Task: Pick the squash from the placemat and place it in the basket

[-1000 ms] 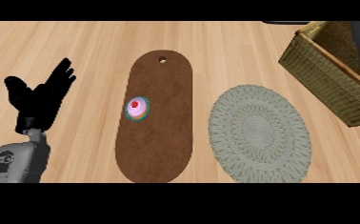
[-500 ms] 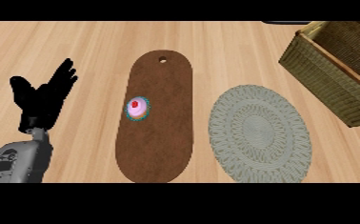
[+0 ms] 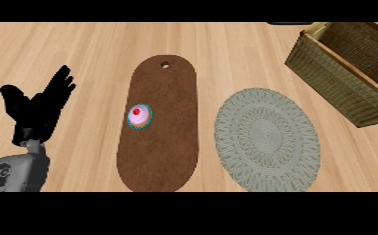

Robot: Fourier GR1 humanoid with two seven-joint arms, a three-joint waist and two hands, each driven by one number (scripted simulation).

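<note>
One hand shows in the head view: the left hand [image 3: 40,110], resting at the left edge with fingers straight and nothing held; the right is out of view. No squash is visible: the grey round placemat [image 3: 267,140] lies bare, just right of a brown cutting board [image 3: 162,139] bearing a small cupcake [image 3: 139,115]. The basket [image 3: 341,74] stands at upper right, so the reach would likely fall to the unseen right hand.
</note>
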